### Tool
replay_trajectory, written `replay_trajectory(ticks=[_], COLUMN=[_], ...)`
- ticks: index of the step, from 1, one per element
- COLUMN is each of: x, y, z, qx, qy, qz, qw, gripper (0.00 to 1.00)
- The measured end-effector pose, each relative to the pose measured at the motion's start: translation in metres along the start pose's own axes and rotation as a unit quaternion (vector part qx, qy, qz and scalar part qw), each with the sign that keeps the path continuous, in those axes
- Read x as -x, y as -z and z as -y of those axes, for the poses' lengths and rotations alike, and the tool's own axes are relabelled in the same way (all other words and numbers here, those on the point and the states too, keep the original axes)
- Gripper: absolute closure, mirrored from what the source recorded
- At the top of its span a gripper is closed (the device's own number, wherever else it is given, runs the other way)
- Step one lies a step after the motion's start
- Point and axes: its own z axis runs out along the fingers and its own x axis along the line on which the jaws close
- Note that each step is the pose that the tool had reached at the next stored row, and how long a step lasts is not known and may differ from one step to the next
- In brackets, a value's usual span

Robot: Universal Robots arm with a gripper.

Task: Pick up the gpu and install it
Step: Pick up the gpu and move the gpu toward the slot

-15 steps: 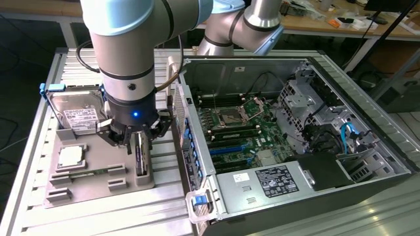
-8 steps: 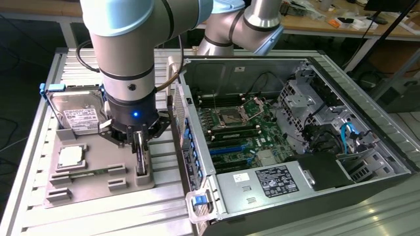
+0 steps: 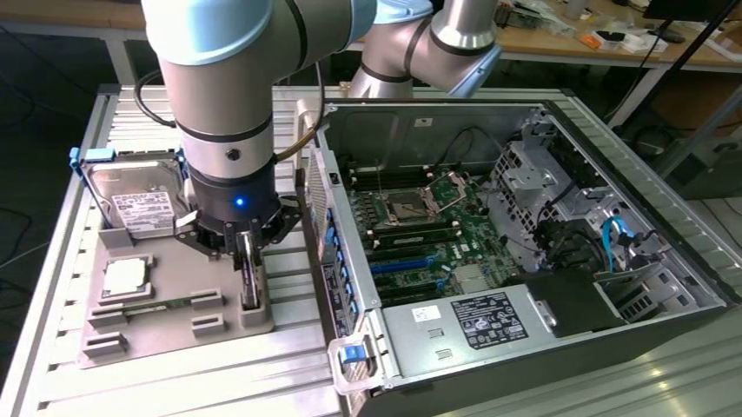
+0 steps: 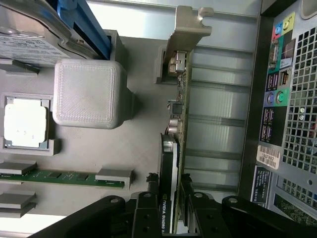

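Gpu (image 4: 171,153), thin, stiff, likely light but fragile, stands edge-up in the tray (image 4: 138,148); gripper (image 4: 171,199) jaws clench its upper edge

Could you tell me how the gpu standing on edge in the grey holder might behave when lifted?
The gpu is probably stiff: a thin board with a metal bracket. Standing on edge, it may tip if nudged. Exposed components probably make it fragile where the gripper pinches.
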Motion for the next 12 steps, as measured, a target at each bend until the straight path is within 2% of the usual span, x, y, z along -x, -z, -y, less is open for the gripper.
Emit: replay_trajectory(ticks=[12], x=[0.0], y=[0.0116], z=[-0.0002], qx=[0.0], qy=[0.0], qz=[0.0], qw=[1.0], gripper=[0.72])
